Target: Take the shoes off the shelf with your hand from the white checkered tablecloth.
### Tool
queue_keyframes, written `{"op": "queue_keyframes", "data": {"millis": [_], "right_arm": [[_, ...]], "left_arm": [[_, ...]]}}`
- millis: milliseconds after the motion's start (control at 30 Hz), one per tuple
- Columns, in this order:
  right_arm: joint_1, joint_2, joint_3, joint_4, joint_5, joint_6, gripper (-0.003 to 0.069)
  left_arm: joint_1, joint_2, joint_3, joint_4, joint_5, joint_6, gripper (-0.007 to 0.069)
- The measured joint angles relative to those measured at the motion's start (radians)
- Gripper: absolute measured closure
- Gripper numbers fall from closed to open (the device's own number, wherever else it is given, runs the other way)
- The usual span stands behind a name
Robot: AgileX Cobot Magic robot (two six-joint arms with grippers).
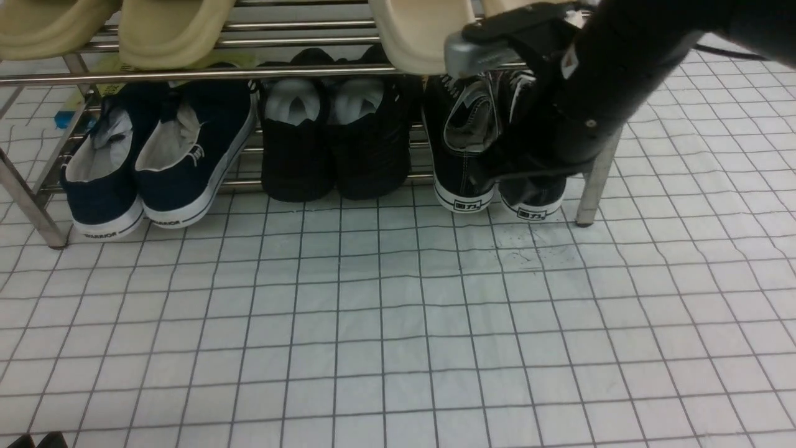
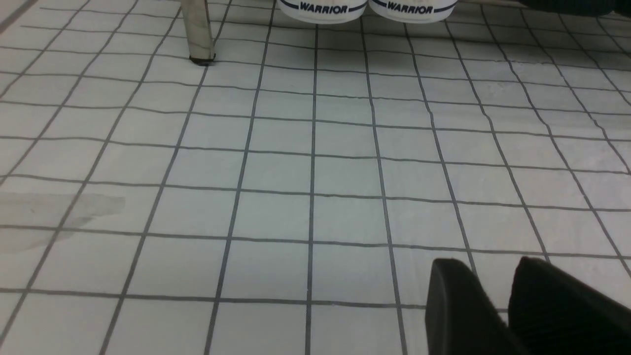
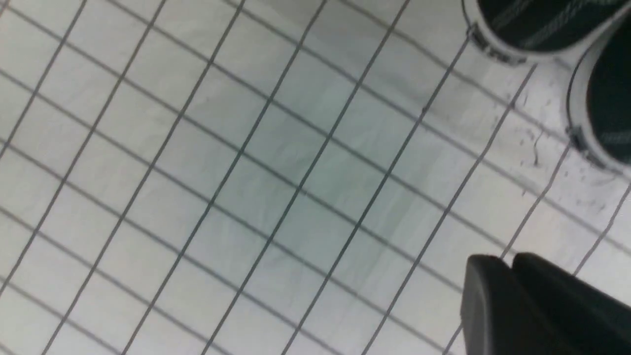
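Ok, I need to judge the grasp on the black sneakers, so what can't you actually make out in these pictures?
- right gripper: in the front view the right arm hides it; the right wrist view shows it nearly shut. Starting to open or not: cannot tell.
- shoes: in the front view the arm covers the right one's upper; the shelf hides the toes.
- left gripper: left wrist view, only fingertips in frame; state unclear.
- beige slippers: cut off by the front view's top edge.
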Motion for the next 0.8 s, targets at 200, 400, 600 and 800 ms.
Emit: {"op": "queue_keyframes", "data": {"millis": [200,400,600,800], "right_arm": [[0.034,0.083,-0.030,-0.104,-0.140,-0.019,0.0348],[0.034,0.147,-0.030,-0.166,-0.219,-0.030,0.0175],[0.034,0.190,-0.031,-0.262,-0.278,-0.033,0.0097],[0.034,0.195,-0.031,-0.285,-0.324,-0.033,0.0092]], "left_arm": [[0.000,0.000,0.000,0.000,0.000,0.000,0.0427],[0.000,0.000,0.000,0.000,0.000,0.000,0.0427],[0.000,0.000,0.000,0.000,0.000,0.000,0.0427],[0.000,0.000,0.000,0.000,0.000,0.000,0.0427]]}}
